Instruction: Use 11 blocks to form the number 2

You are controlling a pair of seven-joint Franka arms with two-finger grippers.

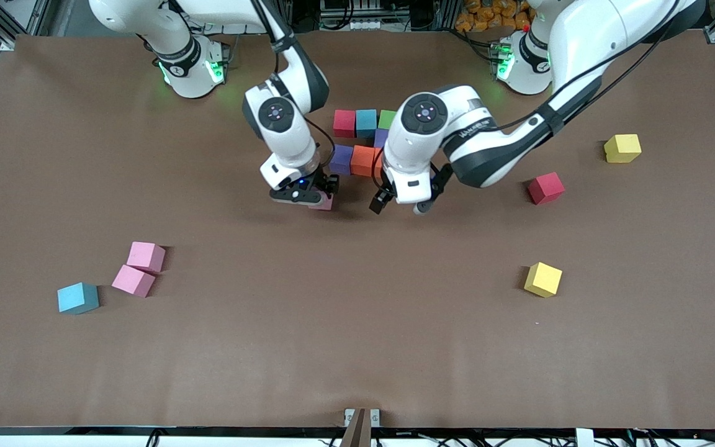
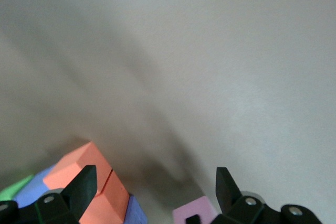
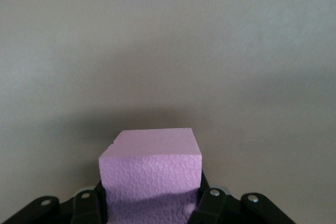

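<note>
Bare bench (image 1: 357,323) stretches toward the camera; right gripper (image 1: 323,197) pinches a pink block (image 3: 151,174), left gripper (image 1: 402,205) spread, empty.

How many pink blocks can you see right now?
3: two pink blocks touching near the light blue block toward the right arm's end, one pink block gripped in the right hand. Arms may hide more.

The right arm reached down from its base toward the table's middle, its wrist bent downward and the right gripper (image 1: 314,197) clamped on a pink block (image 3: 151,169). Beside it, the left gripper (image 1: 402,205) hung higher with fingers spread wide, holding nothing.
</note>
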